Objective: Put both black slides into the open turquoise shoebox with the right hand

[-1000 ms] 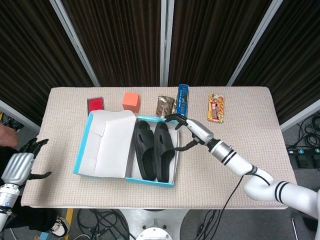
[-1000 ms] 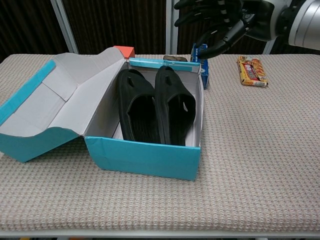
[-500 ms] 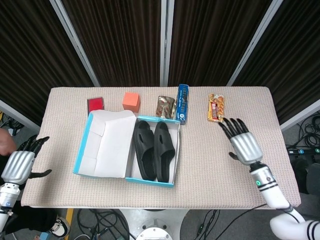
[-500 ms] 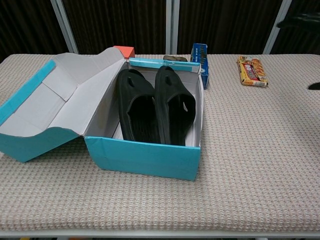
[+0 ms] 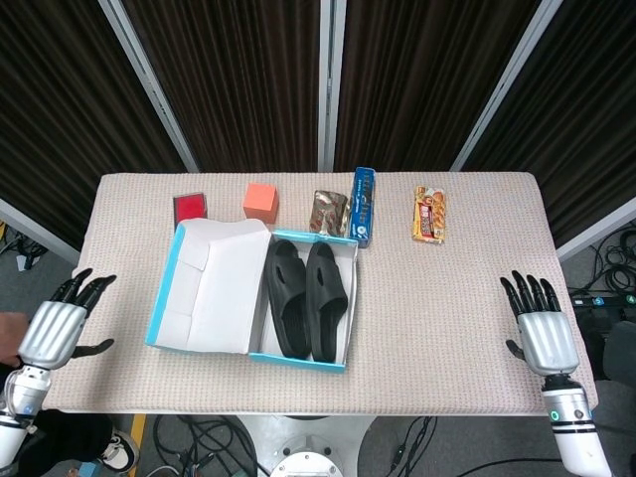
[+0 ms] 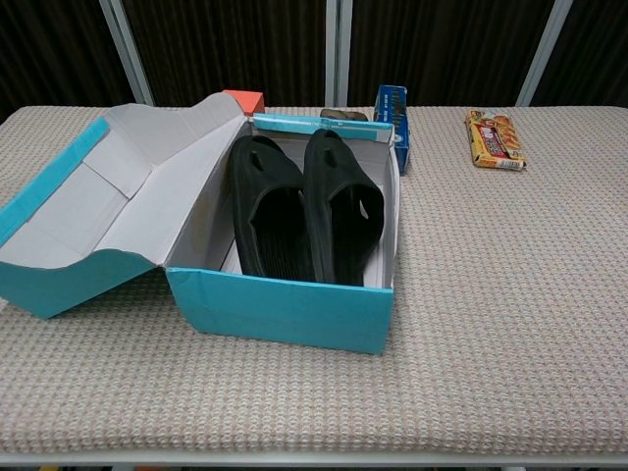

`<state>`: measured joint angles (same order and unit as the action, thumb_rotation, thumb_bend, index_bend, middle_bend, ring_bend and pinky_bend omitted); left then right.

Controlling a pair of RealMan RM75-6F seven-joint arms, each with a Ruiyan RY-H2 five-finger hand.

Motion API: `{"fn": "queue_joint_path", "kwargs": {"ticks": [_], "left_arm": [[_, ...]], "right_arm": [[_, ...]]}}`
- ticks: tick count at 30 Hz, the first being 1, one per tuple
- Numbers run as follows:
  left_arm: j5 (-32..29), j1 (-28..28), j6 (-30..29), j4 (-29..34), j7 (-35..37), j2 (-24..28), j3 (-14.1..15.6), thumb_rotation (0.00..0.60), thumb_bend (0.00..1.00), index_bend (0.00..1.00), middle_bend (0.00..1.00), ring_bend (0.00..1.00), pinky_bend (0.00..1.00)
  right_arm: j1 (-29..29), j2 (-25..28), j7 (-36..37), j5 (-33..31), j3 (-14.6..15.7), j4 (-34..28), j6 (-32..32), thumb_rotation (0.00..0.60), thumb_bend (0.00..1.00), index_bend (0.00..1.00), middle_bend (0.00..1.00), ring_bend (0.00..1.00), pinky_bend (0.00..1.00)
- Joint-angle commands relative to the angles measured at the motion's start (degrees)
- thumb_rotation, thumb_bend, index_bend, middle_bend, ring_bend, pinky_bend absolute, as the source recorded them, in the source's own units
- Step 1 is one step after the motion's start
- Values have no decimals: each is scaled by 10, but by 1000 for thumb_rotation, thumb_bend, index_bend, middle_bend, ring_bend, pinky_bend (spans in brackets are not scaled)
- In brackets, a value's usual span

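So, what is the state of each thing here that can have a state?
Shoebox: open, lid folded out to its left side.
Left slide: lying in the shoebox.
Right slide: lying in the shoebox, beside the other.
Left hand: open, holds nothing, at the table's left edge.
Right hand: open, holds nothing, at the table's right edge.

You have two black slides (image 5: 308, 298) with ribbed footbeds in a turquoise shoebox (image 5: 298, 358) whose inside and lid flap are white-grey. The table (image 5: 447, 298) wears a beige woven cloth with a small repeating knit pattern. Well beyond the fingertips (image 5: 524, 288) of your right hand (image 5: 545, 336) lie a yellow-and-red snack pack (image 5: 429, 214), a blue box (image 5: 364, 205), a mottled brown packet (image 5: 327, 211), an orange block (image 5: 260, 201) and a red one (image 5: 190, 207). Both hands, including the left hand (image 5: 55, 326), are silver with black fingers. The curtains (image 5: 238, 79) behind are dark brown.
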<state>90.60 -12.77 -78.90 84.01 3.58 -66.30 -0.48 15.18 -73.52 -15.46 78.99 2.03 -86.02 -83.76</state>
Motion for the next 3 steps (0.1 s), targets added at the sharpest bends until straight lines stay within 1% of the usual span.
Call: {"fn": "queue_joint_path", "kwargs": {"ticks": [1,3], "left_arm": [[2,-1,-1,-3,-6,-1,1,600,0,95,155,41,181],[4,-1,-3,-6,-13,-3,1,600,0,95,155,41,181]], "right_arm": [[-3,-1,6,5,-4,3,3,600,0,0,0,0,63],[-4,-1,9,8,-7,5,6,600,0,0,0,0,63]]}}
